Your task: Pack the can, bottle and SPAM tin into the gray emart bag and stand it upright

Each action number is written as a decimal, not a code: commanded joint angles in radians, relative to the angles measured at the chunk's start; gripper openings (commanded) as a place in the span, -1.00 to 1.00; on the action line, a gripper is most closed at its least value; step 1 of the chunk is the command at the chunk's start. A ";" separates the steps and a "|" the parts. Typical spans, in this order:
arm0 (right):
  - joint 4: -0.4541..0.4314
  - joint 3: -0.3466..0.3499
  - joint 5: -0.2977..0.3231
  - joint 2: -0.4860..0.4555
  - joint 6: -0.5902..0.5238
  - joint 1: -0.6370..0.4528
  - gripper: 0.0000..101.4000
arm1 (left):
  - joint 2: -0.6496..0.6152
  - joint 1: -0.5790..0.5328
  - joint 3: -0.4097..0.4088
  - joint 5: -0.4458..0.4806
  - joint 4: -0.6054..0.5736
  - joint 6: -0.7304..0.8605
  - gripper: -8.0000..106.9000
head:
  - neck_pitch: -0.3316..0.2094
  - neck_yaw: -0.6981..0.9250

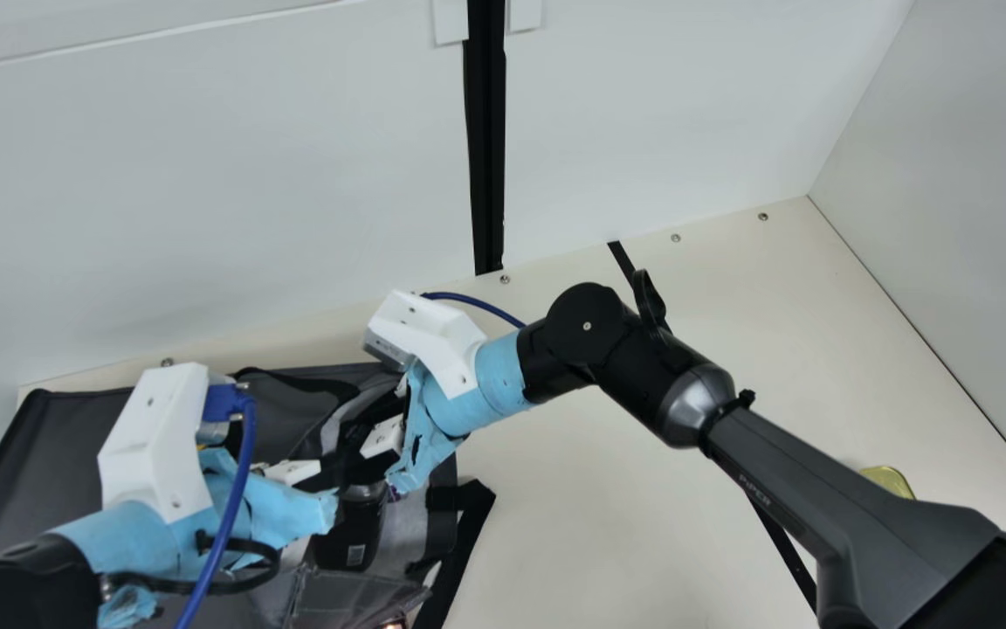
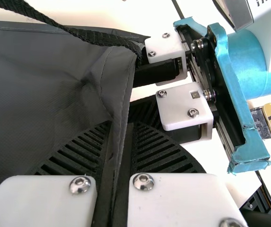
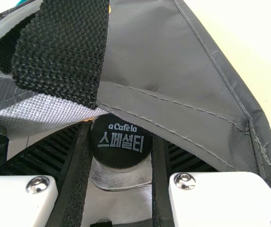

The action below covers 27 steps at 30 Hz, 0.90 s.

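**Edge pinched, bottle gripped for packing**

In the main view, our right arm (image 1: 896, 542) looms nearest, angled over the table (image 1: 555, 515) towards the gray emart bag (image 1: 58, 463), which lies spread out. Well apart sits the SPAM tin (image 1: 887, 480), probably awaiting its turn.

In the left wrist view, our left end effector (image 2: 121, 125) is closed on the bag's edge, likely so the fabric cannot sag or slide.

In the right wrist view, our right end effector (image 3: 123, 132) is parted by a cap's width, gripping the bottle (image 3: 121, 151) beneath the bag's edge, presumably to guide it; how deep it sits, we cannot tell.
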 commanded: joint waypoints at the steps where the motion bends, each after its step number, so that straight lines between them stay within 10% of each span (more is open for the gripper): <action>1: -0.007 0.002 0.007 -0.002 0.000 -0.001 -0.60 | 0.000 0.000 0.000 0.000 0.000 0.000 -1.00 | -0.023 -0.001; 27: -0.034 0.042 0.048 -0.048 -0.018 -0.032 0.87 | 0.000 0.000 0.000 0.000 0.000 0.000 -1.00 | -0.023 -0.001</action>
